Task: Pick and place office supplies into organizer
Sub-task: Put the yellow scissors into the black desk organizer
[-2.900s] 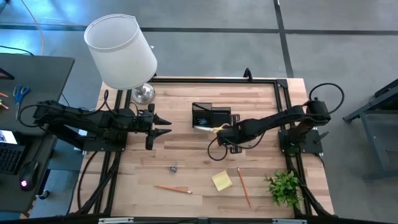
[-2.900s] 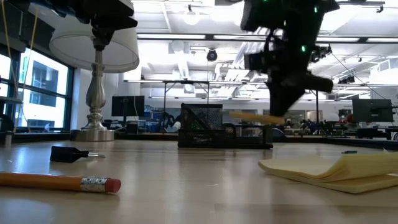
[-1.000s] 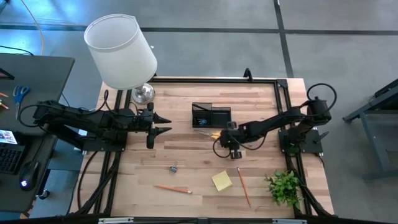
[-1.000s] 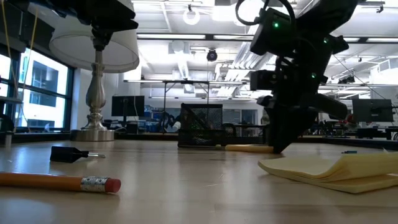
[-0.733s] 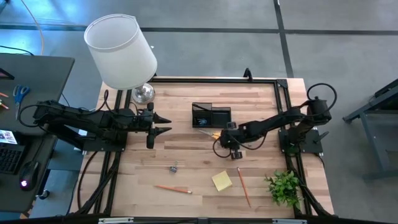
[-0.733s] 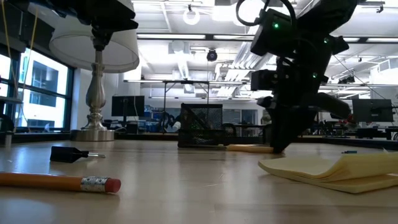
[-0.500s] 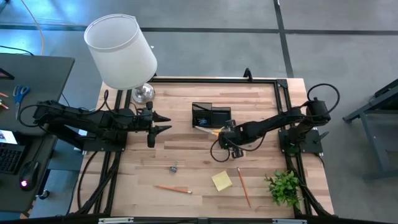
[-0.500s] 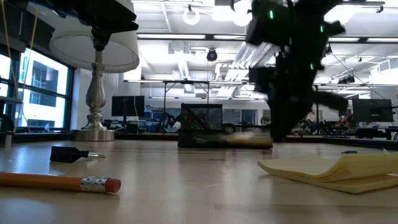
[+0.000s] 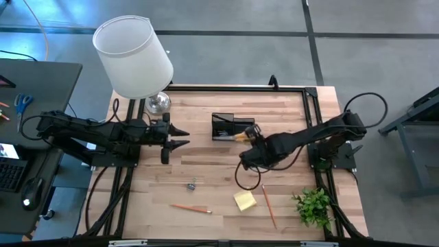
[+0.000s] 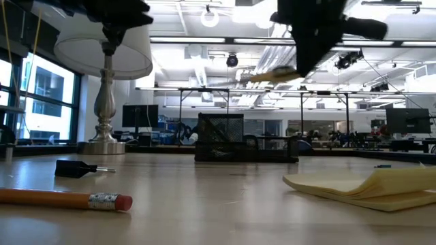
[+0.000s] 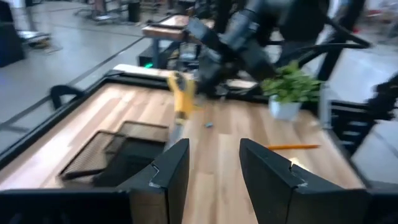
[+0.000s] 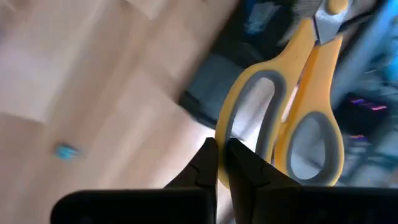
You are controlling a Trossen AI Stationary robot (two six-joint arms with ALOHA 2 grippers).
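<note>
Right claw [image 12: 219,163] pinches yellow-handled scissors [image 12: 292,99] by one handle loop; keep blades pointing down over the organizer [image 9: 232,127] before releasing.

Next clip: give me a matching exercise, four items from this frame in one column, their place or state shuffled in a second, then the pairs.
Items:
1. scissors
2. sticky-note pad
3. organizer
4. left gripper

Places or states:
A. open, empty, waiting at the table's left side
B. lifted off the table in the shut right gripper
C. standing on the table near the far edge
D. lying flat near the front edge, by a pencil

Pairs: 1-B, 2-D, 3-C, 4-A
</note>
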